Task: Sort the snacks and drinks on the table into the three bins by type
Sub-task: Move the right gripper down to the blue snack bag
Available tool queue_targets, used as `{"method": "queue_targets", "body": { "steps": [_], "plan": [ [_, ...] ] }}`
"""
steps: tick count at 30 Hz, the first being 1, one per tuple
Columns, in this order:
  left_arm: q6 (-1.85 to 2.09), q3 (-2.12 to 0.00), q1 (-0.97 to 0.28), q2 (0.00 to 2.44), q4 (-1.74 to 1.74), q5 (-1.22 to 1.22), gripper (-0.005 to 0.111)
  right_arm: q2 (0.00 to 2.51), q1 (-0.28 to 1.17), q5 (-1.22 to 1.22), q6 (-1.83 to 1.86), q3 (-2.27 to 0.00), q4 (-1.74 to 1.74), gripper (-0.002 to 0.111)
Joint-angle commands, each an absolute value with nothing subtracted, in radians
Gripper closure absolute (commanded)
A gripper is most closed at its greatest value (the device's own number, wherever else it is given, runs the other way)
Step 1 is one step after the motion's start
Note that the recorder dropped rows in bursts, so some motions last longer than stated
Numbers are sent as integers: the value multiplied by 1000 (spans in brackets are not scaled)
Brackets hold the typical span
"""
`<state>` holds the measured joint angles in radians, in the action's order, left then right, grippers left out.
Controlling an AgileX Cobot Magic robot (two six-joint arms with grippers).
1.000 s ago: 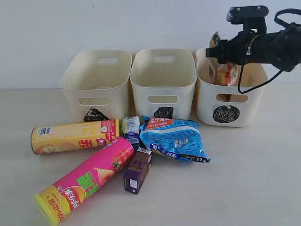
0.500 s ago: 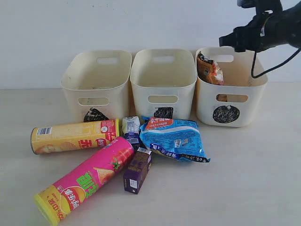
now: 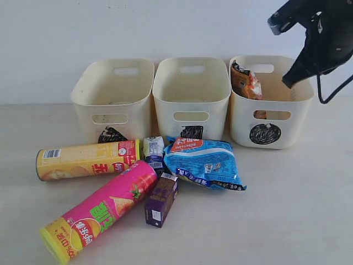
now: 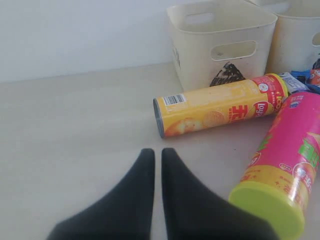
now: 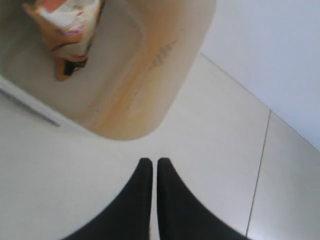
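Observation:
The table [image 3: 287, 210] holds a yellow chip tube [image 3: 85, 159] [image 4: 220, 105] and a pink tube with a yellow end [image 3: 99, 210] [image 4: 285, 170]. Beside them lie a blue packet [image 3: 203, 162], a dark purple carton [image 3: 161, 200] and a blue-and-white carton [image 3: 154, 152]. Three cream bins stand behind: triangle [image 3: 113, 94], square [image 3: 191, 91], circle [image 3: 270, 116]. An orange-white packet [image 3: 245, 81] [image 5: 65, 25] leans inside the circle bin. My right gripper [image 3: 285, 84] [image 5: 151, 161] hangs shut and empty above that bin's far right side. My left gripper [image 4: 158, 150] is shut and empty, low over bare table near the tubes' ends.
A white wall rises right behind the bins. The triangle bin [image 4: 220, 37] and square bin look empty inside. The tubes, cartons and blue packet crowd together in front of the left two bins. Bare tabletop stretches in front of the circle bin and along the right.
The orange-white packet, held over the circle bin a second ago, now rests inside it. My right arm has let go, risen and swung right, tilting down. Nothing on the table moved.

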<state>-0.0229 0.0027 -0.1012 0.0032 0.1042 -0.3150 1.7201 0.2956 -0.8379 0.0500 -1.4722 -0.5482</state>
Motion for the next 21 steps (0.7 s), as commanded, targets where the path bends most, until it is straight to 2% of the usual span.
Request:
{"method": "queue_targets", "body": {
  "steps": [1, 12, 18, 21],
  "plan": [
    [-29, 0, -98, 0, 93, -308, 103, 1654, 359, -890, 198, -1468, -410, 108],
    [-29, 0, -98, 0, 93, -308, 103, 1488, 541, -677, 252, -1198, -368, 108],
    [-29, 0, -98, 0, 93, -308, 103, 1488, 664, -639, 490, -1082, -148, 108],
    [-29, 0, -98, 0, 93, -308, 103, 1488, 708, -588, 490, -1022, -84, 108]
  ]
}}
